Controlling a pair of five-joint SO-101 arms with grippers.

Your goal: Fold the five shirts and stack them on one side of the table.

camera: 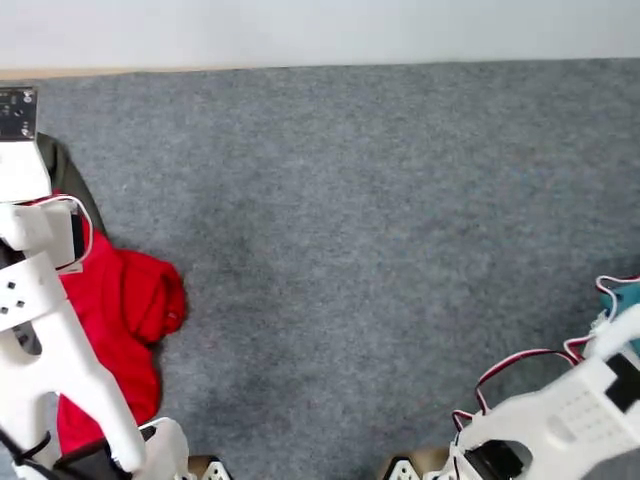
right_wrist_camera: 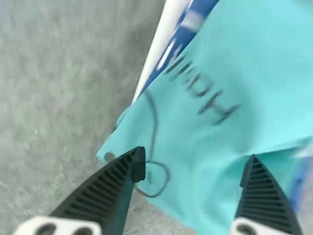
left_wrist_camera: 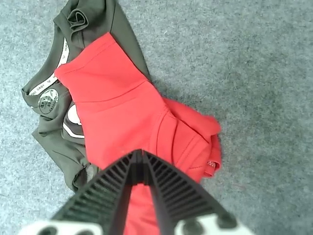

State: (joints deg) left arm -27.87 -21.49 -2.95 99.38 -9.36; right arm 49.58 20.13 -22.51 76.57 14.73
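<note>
Red knit fabric, smooth and flat at 1 end and bunched into soft rolls at the other, makes up the red shirt, which lies at the left edge of the grey mat. Its flat end overlaps an olive shirt with a pale printed neckband and a round chest patch. The bunched end spills off that shirt onto the mat's bare felt, toward the mat's middle. Seen from above, the red shirt has its long axis running along the mat's left edge, from the near side toward the far side, and the olive shirt peeks out at its far end. The left gripper hangs over the red cloth with its 2 fingers pressed together; whether any fabric is caught between them cannot be told. At the mat's right edge lies a teal shirt with dark lettering and a blue-and-white striped piece along 1 side, its corner resting on the felt. The right gripper sits above it, fingers spread wide apart. Between the 2 piles the mat's whole middle and far side are open felt.
</note>
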